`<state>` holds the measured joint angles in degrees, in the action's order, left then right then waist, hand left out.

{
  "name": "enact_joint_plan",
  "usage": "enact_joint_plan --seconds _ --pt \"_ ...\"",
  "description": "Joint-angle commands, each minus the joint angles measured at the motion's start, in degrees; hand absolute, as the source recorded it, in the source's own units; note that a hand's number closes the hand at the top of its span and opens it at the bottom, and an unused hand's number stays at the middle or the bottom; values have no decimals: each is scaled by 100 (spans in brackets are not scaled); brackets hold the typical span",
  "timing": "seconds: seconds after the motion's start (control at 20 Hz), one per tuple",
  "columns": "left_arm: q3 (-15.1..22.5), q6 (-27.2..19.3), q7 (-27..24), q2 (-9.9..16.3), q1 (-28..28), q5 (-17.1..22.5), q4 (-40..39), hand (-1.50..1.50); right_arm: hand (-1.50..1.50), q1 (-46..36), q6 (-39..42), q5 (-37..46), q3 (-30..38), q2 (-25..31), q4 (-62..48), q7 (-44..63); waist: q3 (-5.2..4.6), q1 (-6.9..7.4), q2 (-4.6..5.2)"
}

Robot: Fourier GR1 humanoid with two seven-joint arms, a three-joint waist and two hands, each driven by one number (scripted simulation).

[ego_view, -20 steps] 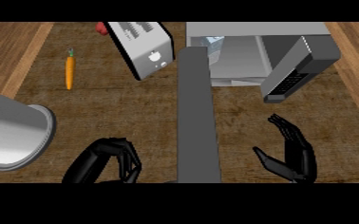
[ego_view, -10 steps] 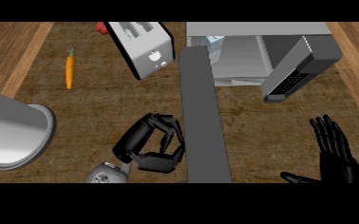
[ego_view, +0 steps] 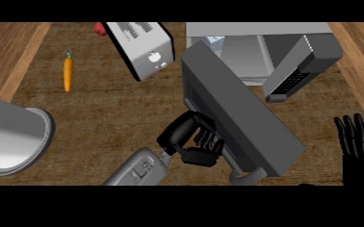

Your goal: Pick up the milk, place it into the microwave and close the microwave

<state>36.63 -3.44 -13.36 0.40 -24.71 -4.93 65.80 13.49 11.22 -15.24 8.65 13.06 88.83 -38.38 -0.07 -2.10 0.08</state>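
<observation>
The microwave (ego_view: 302,72) stands at the back right with its cavity open. Inside, at the cavity's left back, a pale carton that looks like the milk (ego_view: 214,43) shows partly behind the door. The grey microwave door (ego_view: 238,113) slants across the middle of the view, partly swung. My left hand (ego_view: 186,137) is pressed against the door's left face near its lower end, fingers curled and holding nothing. At the right edge my right hand (ego_view: 349,142) rests open with its fingers up, apart from everything.
A silver toaster (ego_view: 144,48) lies at the back centre with a red object (ego_view: 99,28) behind it. An orange carrot (ego_view: 68,72) lies at the left. A large grey pot (ego_view: 20,139) sits at the left edge.
My left hand moved up and to the right onto the door. The door turned from edge-on to a broad slant. My right hand drew back to the right edge.
</observation>
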Motion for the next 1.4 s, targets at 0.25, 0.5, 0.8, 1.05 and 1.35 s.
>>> enact_joint_plan --seconds 0.25,0.5,0.8,1.05,1.35 --pt "1644 -876 394 -38 -1081 1477 -1240 150 -150 -100 556 -453 -122 313 828 557 -9 -421 85" --pt "1564 -1227 199 -37 -1410 2214 -1150 -150 -150 -330 860 -733 -189 584 1136 927 -26 -781 164" --pt "1369 -1456 -430 -38 -1935 2866 -1049 150 -150 -609 968 -767 -470 546 1378 1039 -37 -1042 256" --pt "1220 -1663 -401 -39 -2488 3255 -1304 150 -150 -730 1140 -923 -442 767 1566 1211 -25 -1357 304" --pt "1144 -1767 -488 -40 -2958 3629 -1622 150 -150 -848 1187 -1151 -406 808 1676 1317 -7 -1655 388"
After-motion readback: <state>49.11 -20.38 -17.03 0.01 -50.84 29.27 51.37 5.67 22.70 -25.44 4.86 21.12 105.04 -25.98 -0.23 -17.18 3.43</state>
